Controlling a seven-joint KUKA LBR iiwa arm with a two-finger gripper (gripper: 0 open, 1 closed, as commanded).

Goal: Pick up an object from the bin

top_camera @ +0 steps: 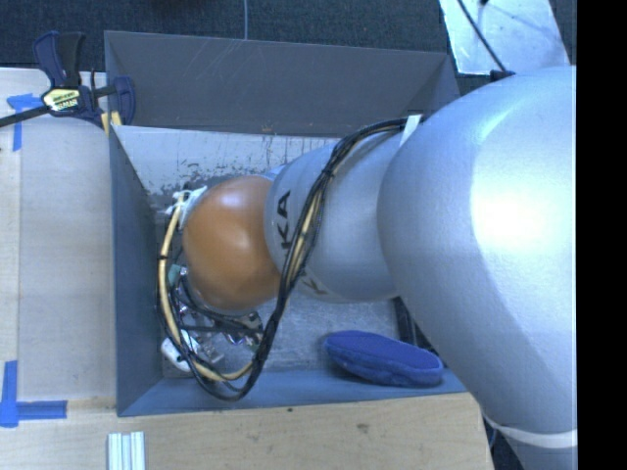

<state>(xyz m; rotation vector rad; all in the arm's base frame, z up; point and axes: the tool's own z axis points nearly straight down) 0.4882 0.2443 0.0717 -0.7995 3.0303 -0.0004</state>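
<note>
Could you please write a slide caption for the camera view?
Arm reaching into grey bin, orange wrist cover at left, blue oval object by the near wall.

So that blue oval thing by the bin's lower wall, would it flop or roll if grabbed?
The blue oval lies low and flattish, so it probably won't roll. Its matte, lumpy surface suggests fabric or foam: likely light, not slippery, and it may sag when gripped.

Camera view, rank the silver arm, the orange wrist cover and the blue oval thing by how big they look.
1. silver arm, though it is nearest the camera
2. orange wrist cover
3. blue oval thing
</note>
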